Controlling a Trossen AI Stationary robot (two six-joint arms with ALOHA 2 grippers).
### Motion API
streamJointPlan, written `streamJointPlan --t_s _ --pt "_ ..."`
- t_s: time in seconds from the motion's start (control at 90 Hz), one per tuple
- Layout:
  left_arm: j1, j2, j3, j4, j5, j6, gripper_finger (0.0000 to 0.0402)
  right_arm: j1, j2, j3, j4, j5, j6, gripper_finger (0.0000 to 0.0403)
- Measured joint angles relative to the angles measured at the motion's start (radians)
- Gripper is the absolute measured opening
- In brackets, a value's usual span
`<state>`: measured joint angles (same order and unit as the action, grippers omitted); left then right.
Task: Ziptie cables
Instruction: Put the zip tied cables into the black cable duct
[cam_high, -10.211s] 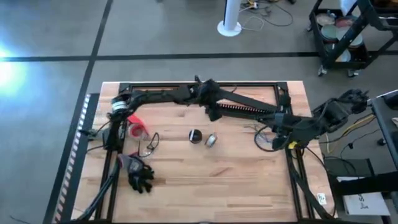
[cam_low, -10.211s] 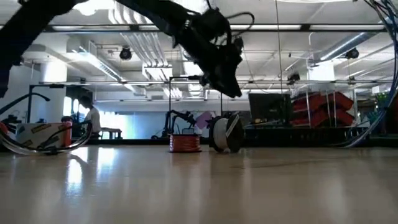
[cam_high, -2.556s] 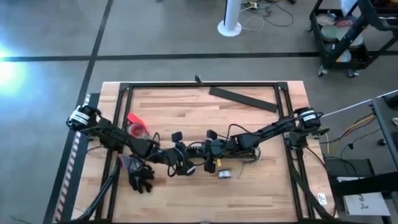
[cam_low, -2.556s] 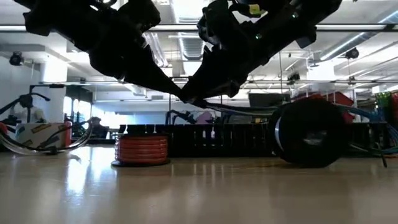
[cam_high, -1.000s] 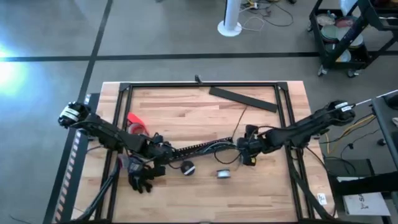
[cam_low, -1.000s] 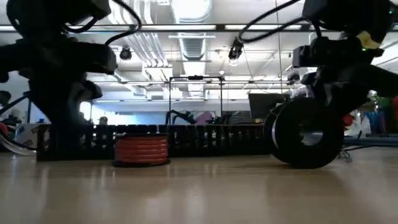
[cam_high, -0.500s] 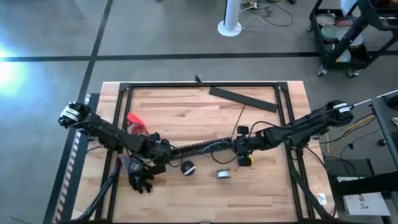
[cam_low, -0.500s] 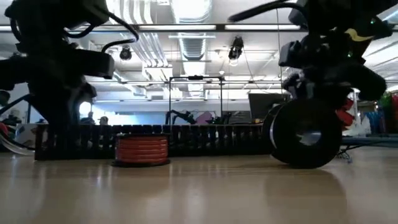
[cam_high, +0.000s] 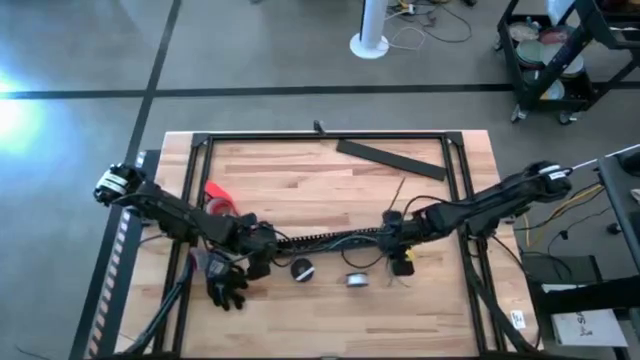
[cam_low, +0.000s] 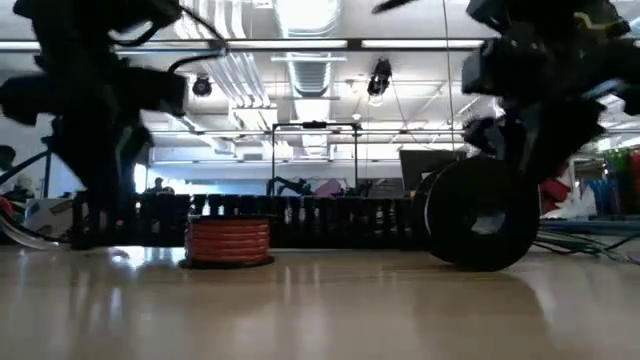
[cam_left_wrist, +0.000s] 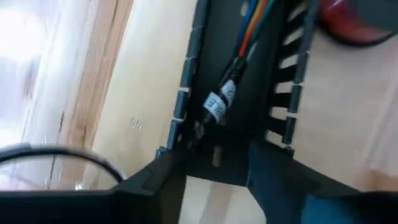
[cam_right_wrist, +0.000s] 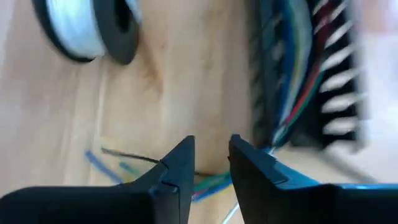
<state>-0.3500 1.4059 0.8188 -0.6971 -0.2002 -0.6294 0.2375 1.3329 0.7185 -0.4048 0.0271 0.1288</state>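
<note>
A long black comb-toothed duct lies on the table's middle, with coloured cables running inside it. My left gripper is open at its left end. My right gripper stands at its right end. Its fingers are a little apart, over loose coloured wire ends. A grey cable loop lies at the left, behind my left arm. A thin dark strand rises from beside my right gripper; I cannot tell whether it is the ziptie. My left gripper has its two fingers apart at the duct's left end, between the toothed side walls, not gripping it. The fingers lie along the duct and come from the table's left. The duct lies flat on the table.
A red spool and a big black spool stand just in front of the duct. A wide black bar lies at the far side. Red tape and a black glove lie near my left arm.
The duct has slid a little along the table toward its right edge, and my right gripper has shifted the same way at its right end. My left gripper has stayed at the left end.
</note>
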Motion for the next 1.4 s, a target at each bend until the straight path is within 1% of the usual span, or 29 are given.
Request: streamJointPlan --t_s 0.144,0.2,0.333,0.411,0.544,0.6,0.733,0.9,1.111,1.3,1.4 --pt "0.000 0.000 0.085 -0.059 -0.003 0.016 0.0173 -0.019 -0.001 0.017 0.072 0.153 -0.081 0.0108" --pt "0.000 0.000 0.117 -0.090 -0.003 0.017 0.0167 -0.037 0.008 0.017 0.134 0.180 -0.104 0.0112" --pt "0.000 -0.001 0.183 -0.150 -0.019 0.019 0.0154 -0.093 0.036 0.015 0.242 0.180 -0.137 0.0111" --pt "0.000 -0.002 0.203 -0.162 -0.027 0.019 0.0149 -0.120 0.056 0.014 0.252 0.181 -0.153 0.0101" --pt "0.000 -0.002 0.194 -0.160 -0.034 0.018 0.0147 -0.125 0.084 0.014 0.257 0.169 -0.167 0.0072" --pt "0.000 -0.002 0.180 -0.161 -0.058 0.018 0.0149 -0.119 0.087 0.014 0.248 0.150 -0.168 0.0060" --pt "0.000 -0.002 0.158 -0.145 -0.123 0.028 0.0165 -0.099 0.084 0.014 0.212 0.147 -0.161 0.0032" --pt "-0.004 -0.002 0.129 -0.001 -0.131 0.074 0.0182 -0.098 0.076 0.018 0.130 0.121 -0.129 0.0005" --pt "-0.005 -0.002 0.016 0.226 -0.131 0.108 0.0179 -0.077 0.076 0.015 0.001 0.118 -0.080 0.0002" --pt "-0.003 -0.001 -0.135 0.555 -0.131 0.150 0.0160 -0.071 0.089 -0.004 0.041 0.070 -0.069 0.0002" --pt "-0.001 -0.001 -0.188 0.653 -0.132 0.153 0.0148 -0.072 0.102 -0.005 0.051 0.069 -0.069 0.0002"
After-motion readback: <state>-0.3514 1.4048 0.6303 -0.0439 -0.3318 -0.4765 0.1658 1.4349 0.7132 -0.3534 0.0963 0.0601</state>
